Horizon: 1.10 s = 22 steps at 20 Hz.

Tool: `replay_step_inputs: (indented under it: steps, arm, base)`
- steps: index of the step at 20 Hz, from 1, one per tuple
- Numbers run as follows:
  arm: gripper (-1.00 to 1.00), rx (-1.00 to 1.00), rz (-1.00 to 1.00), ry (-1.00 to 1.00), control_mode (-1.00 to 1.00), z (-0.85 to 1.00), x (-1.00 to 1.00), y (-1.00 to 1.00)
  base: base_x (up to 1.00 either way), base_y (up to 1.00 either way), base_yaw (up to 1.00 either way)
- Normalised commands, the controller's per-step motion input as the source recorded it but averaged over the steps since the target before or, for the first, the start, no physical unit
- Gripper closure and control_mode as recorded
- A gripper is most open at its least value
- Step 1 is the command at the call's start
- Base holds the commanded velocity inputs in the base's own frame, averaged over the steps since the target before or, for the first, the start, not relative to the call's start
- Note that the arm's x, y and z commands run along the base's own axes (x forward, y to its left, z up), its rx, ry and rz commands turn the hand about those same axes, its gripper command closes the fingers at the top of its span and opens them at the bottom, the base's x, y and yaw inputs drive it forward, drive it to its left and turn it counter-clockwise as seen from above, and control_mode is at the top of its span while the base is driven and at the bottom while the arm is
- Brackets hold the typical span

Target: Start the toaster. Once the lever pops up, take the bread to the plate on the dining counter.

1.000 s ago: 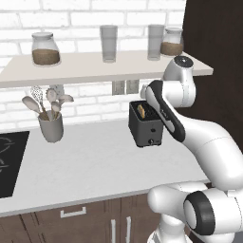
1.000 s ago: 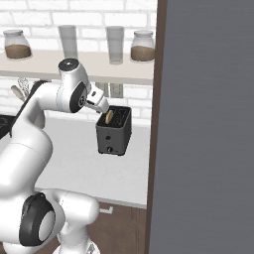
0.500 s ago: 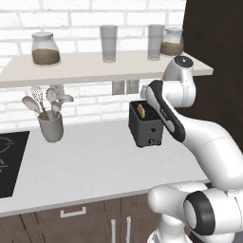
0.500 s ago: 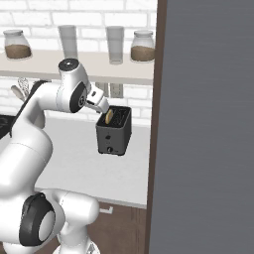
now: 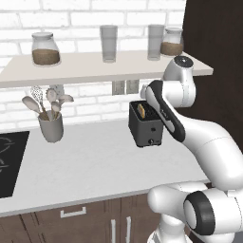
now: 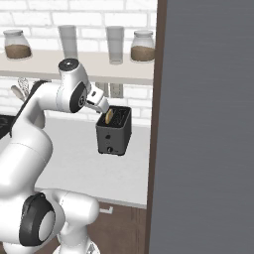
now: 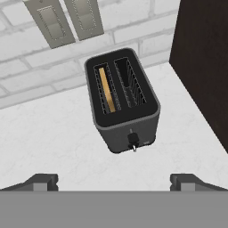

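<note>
From my seat I see the white Franka arm with dark joints (image 5: 204, 142) rising from the lower right of the left base view, bending up to a rounded elbow high near the shelf line, then folding down and forward. In the right base view the same arm climbs from the lower left and turns its wrist downward to the right. The two-finger dark gripper (image 7: 114, 181) points down at the worktop, its fingertips (image 7: 42, 181) set wide apart at either side of the hand view, nothing between them.
</note>
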Motion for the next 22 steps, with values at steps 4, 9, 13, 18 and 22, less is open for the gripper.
replay_step_inputs:
  steps: [4,9,13,18,22]
  arm:
    - [-1.00,0.00,0.00,0.00,-1.00,0.00,0.00,0.00]
    - [-1.00,0.00,0.00,0.00,-1.00,0.00,0.00,0.00]
    - [-1.00,0.00,0.00,0.00,-1.00,0.00,0.00,0.00]
    - [-1.00,0.00,0.00,0.00,-1.00,0.00,0.00,0.00]
    - [-1.00,0.00,0.00,0.00,-1.00,0.00,0.00,0.00]
  base:
    - [0.00,0.00,0.00]
    - [0.00,0.00,0.00]
    - [0.00,0.00,0.00]
    - [0.00,0.00,0.00]
    - [0.00,0.00,0.00]
